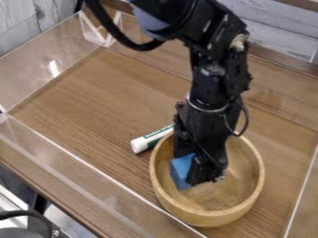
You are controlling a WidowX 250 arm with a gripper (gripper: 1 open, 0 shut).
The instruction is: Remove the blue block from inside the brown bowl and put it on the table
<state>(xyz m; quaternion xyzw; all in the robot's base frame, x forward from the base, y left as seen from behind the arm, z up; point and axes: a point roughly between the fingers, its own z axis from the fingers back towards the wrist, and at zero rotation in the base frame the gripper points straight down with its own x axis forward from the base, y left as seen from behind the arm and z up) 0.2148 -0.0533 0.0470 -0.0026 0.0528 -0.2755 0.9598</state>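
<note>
table (87, 112): wood-grain, acrylic walls | arm (218, 74): reaches from far side, wrist vertical | bowl (248, 199): near right | gripper (199, 173): points down into bowl, jaws clenched on block (184, 171) | marker (151, 139): left of bowl

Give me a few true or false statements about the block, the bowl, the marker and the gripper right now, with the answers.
1. The blue block is inside the bowl. True.
2. The gripper is down in the bowl, closed on the block. True.
3. The marker lies inside the bowl. False: it lies on the table, beside the bowl's rim.
4. The block rests on the table. False: it is in the bowl, between the jaws.
5. The gripper points sideways. False: it points down.
</note>
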